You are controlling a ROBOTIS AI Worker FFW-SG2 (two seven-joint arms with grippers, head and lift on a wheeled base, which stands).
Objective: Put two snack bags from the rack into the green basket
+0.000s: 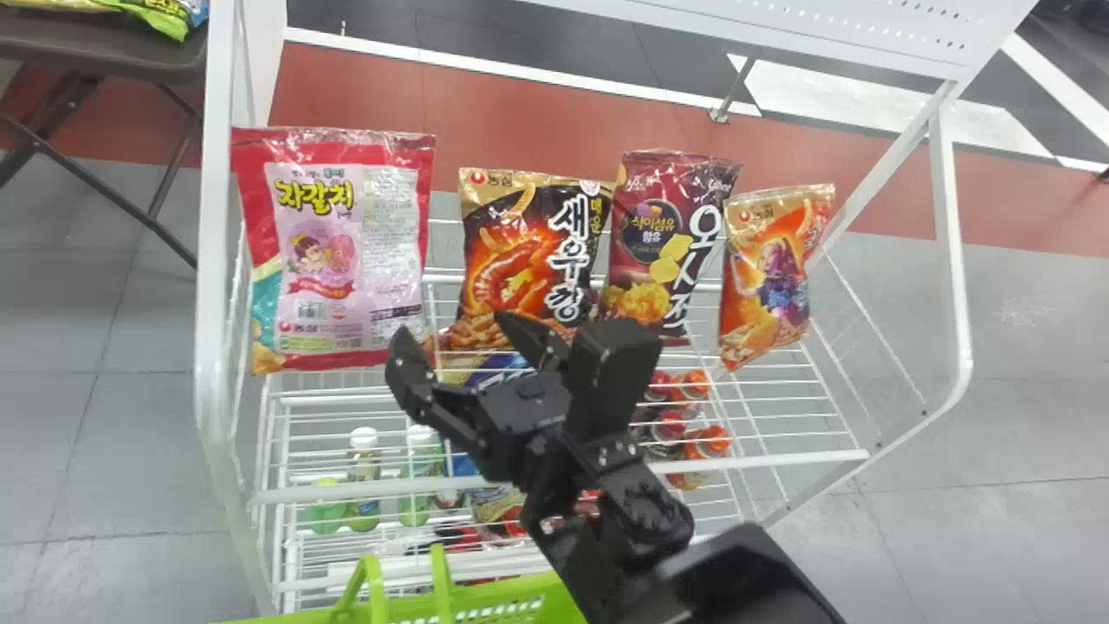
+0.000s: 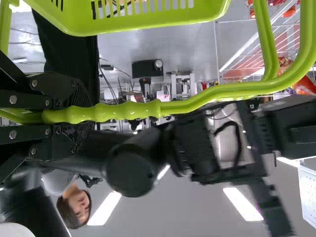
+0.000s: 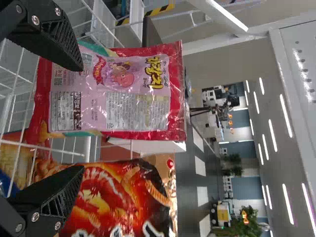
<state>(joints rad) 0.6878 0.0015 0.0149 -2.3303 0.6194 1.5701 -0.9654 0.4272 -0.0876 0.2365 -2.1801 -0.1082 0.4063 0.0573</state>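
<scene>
The fingers of the right gripper stood wide apart with nothing between them, in front of the rack, near the gap between the pink-and-red bag and the black-and-orange bag. Those two stood upright in a row with the maroon bag and the smaller orange bag. The left gripper was closed around the handle of the green basket, which was near the front of the rack.

All four bags were on the rack, so the job seemed to be at its first pick. The likeliest trouble was aim: one finger was in front of the black-and-orange bag, and a straight push might have driven it into that bag's face, denting it or tipping it back. Closing across the gap could have pinched the edges of two bags at once. The black-and-orange bag overlapped the maroon one, so pulling it might have dragged its neighbour along. A shallow grip could have slid off the slick, puffy wrapping, and a low one might have caught on the shelf wires. Later, a knock could have swung the basket on its handle and made a bag miss the opening.
</scene>
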